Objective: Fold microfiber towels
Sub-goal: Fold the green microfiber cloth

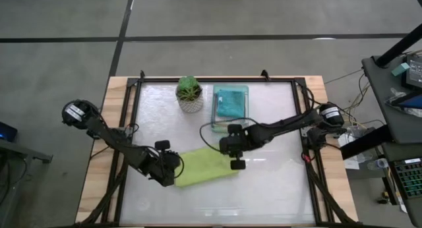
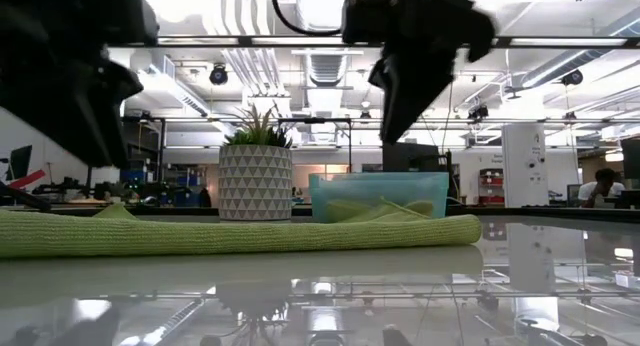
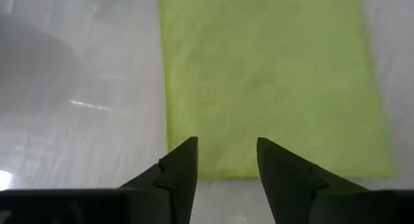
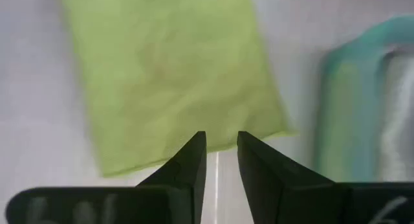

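A lime green microfiber towel (image 1: 206,167) lies folded into a long flat strip on the table, left of centre (image 2: 240,234). My left gripper (image 1: 177,170) hovers open over the strip's left end (image 3: 226,160), its fingers apart above the short edge. My right gripper (image 1: 236,163) hangs above the strip's right end (image 4: 221,153), open by a narrow gap with nothing in it. In the low view both grippers stand clear above the towel. A teal towel (image 1: 231,103) lies in the mint-green tray (image 1: 215,114).
A small potted plant (image 1: 190,93) stands at the back, left of the tray. A black frame (image 1: 217,79) runs around the glossy table top. There is free table on the near side and to the right of the green towel.
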You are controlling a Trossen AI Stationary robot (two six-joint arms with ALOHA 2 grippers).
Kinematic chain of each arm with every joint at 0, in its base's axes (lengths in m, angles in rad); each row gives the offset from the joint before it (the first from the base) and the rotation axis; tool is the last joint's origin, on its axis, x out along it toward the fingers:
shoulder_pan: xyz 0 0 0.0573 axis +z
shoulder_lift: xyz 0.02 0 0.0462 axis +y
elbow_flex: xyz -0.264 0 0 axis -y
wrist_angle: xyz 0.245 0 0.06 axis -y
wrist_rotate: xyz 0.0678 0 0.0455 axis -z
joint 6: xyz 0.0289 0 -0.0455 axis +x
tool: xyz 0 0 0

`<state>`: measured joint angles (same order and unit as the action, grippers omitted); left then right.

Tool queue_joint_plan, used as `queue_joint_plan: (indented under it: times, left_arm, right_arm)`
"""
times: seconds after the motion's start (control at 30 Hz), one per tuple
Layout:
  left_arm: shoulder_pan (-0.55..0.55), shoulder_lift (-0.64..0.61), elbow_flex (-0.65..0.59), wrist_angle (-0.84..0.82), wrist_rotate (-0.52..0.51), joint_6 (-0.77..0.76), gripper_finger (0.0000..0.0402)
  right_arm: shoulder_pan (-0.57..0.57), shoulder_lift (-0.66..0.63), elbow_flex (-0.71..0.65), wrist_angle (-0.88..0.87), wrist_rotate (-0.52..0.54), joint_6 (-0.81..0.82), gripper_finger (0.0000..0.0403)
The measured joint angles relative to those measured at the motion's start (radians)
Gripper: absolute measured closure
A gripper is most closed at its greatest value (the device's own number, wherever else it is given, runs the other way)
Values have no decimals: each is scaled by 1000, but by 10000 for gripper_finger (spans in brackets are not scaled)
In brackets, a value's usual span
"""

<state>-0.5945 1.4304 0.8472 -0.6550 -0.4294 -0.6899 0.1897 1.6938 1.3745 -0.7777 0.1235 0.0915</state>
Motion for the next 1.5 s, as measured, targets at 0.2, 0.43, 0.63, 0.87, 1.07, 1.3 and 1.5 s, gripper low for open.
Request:
queue_joint_plan:
  times: [0.2,0.43,0.63,0.87,1.07,1.3,1.5]
  left_arm:
    - [-1,8,29,115,0,-4,258]
    - [-33,119,104,249,39,15,258]
    - [-87,237,220,237,61,4,258]
    - [-101,277,257,176,105,-59,258]
    - [-99,311,254,176,67,-56,258]
    - [-84,351,254,246,-47,-36,258]
    - [-62,356,250,221,-85,-26,258]
  right_arm:
    - [128,-1,-52,45,1,108,331]
    - [263,-1,-100,91,0,315,320]
    - [352,-1,-118,181,10,402,271]
    - [403,3,-163,266,195,487,229]
    - [390,4,-221,260,249,729,228]
    - [313,-73,-338,263,297,887,227]
    - [220,-169,-475,421,177,898,196]
